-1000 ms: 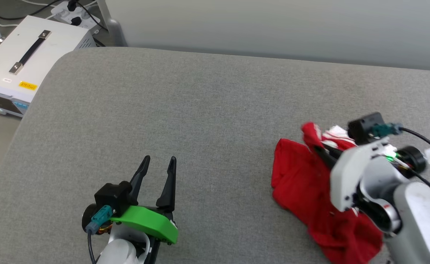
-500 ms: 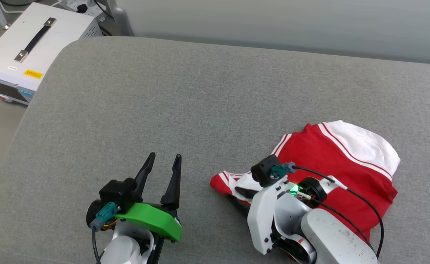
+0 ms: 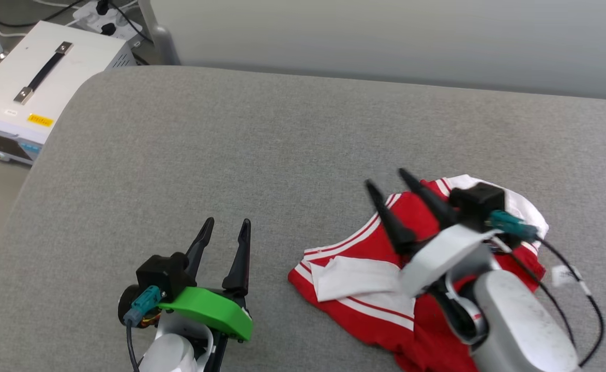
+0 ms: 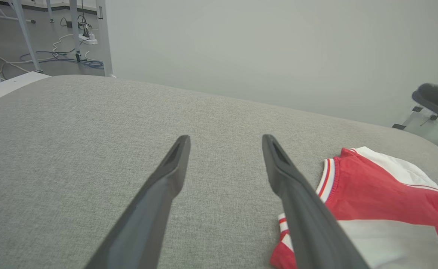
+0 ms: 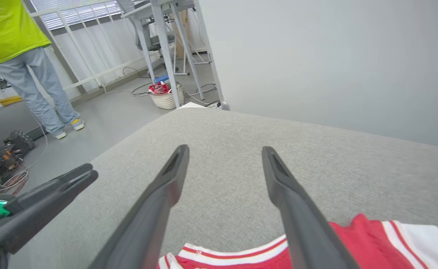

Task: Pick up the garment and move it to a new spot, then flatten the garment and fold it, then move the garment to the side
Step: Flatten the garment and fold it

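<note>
The garment (image 3: pixel 370 245), a red T-shirt with white sleeves and red-white stripe trim, lies crumpled on the grey cushion (image 3: pixel 261 150) at the right front. It also appears at the right of the left wrist view (image 4: pixel 376 194) and along the bottom of the right wrist view (image 5: pixel 353 239). My right gripper (image 3: pixel 385 178) hovers over the garment with its jaws wide apart and nothing between them. My left gripper (image 3: pixel 226 223) rests open over bare cushion, left of the garment and apart from it.
A white box with a black handle (image 3: pixel 34 88) stands off the cushion's far left corner. A grey wall (image 3: pixel 385 36) runs behind the cushion. A person in a yellow-green top (image 5: pixel 21 56) stands on the floor, with a basket (image 5: pixel 164 98) near table legs.
My right gripper has opened and let go of the garment, which now lies on the cushion further left than a second ago. The gripper has lifted off it. The left arm stayed put.
</note>
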Tool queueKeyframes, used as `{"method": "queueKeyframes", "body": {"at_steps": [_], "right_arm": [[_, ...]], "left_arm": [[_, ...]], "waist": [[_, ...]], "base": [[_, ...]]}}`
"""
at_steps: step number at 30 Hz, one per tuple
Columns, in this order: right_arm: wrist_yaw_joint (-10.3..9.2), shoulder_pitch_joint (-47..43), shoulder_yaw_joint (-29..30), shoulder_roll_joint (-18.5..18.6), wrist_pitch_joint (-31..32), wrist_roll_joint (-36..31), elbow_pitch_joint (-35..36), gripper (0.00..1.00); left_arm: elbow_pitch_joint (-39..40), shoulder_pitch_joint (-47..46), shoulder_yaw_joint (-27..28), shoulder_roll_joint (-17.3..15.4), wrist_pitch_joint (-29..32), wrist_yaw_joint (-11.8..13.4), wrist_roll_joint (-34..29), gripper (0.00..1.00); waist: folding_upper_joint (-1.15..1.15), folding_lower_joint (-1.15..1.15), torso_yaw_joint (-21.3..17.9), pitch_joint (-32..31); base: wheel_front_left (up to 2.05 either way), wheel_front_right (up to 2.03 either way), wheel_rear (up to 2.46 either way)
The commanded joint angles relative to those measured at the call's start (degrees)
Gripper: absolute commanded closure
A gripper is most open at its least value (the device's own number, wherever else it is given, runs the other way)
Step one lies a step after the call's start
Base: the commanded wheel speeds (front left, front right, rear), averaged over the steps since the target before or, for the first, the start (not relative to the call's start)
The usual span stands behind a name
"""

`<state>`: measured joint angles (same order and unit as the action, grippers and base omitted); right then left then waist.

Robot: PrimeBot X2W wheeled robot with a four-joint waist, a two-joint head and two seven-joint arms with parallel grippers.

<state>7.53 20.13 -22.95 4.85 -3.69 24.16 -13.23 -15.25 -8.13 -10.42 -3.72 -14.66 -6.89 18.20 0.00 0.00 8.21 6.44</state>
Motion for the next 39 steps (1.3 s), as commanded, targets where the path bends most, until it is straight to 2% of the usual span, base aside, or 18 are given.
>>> {"method": "queueKeyframes", "body": {"at_steps": [1,6,12,17,21,25,29,35,39], "right_arm": [[-0.04,-1.68,2.19,0.20,-0.65,-1.33,0.76,0.00],[-0.04,-6.80,12.58,-0.39,0.22,-5.88,5.21,0.00],[-0.04,-13.30,21.78,-0.92,2.87,-9.77,11.77,0.00],[-0.04,-18.77,24.19,-1.10,4.86,-11.32,18.17,0.00],[-0.04,-22.28,24.46,-1.21,6.67,-11.69,22.44,0.00],[-0.04,-24.86,24.31,-1.46,7.90,-11.47,25.07,0.00],[-0.04,-26.09,24.05,-1.66,8.58,-11.18,25.68,0.00],[-0.04,-25.96,23.33,-1.84,9.01,-10.72,25.57,0.00],[-0.04,-25.51,23.04,-1.91,9.05,-10.19,25.38,0.00]], "left_arm": [[-0.14,0.69,0.35,0.00,-0.33,-0.23,-0.26,0.00],[-0.21,1.62,0.51,-0.32,-0.34,-0.22,-0.49,0.00],[-0.25,2.43,0.09,-0.65,-0.34,-0.22,-0.69,0.00],[0.18,2.40,-0.56,-1.18,0.83,-0.15,-0.84,0.00],[1.48,1.71,-1.76,-1.73,4.18,-0.16,-0.87,0.00],[3.02,-0.34,-5.19,-2.70,11.03,-0.36,-0.41,0.00],[2.63,-3.00,-10.13,-4.15,21.17,-0.53,2.27,0.00],[0.75,-7.03,-19.08,-8.06,35.42,-0.57,8.10,0.00],[-1.51,-9.70,-22.99,-10.44,41.03,-0.58,10.13,0.00]], "waist": [[0.00,0.00,-0.98,-1.15],[0.00,0.00,-2.22,-2.61],[0.00,0.00,-3.18,-3.97],[0.00,0.00,-4.00,-4.70],[0.00,0.00,-5.15,-4.96],[0.00,0.00,-6.01,-4.76],[0.00,0.00,-6.87,-4.20],[0.00,0.00,-8.62,-2.70],[0.00,0.00,-9.38,-1.30]], "base": [[0.00,0.00,0.00],[0.00,0.00,0.00],[0.00,0.00,0.00],[0.00,0.00,0.00],[0.00,0.00,0.00],[0.00,0.00,0.00],[0.00,0.00,0.00],[0.00,0.00,0.00],[0.00,0.00,0.00]]}}
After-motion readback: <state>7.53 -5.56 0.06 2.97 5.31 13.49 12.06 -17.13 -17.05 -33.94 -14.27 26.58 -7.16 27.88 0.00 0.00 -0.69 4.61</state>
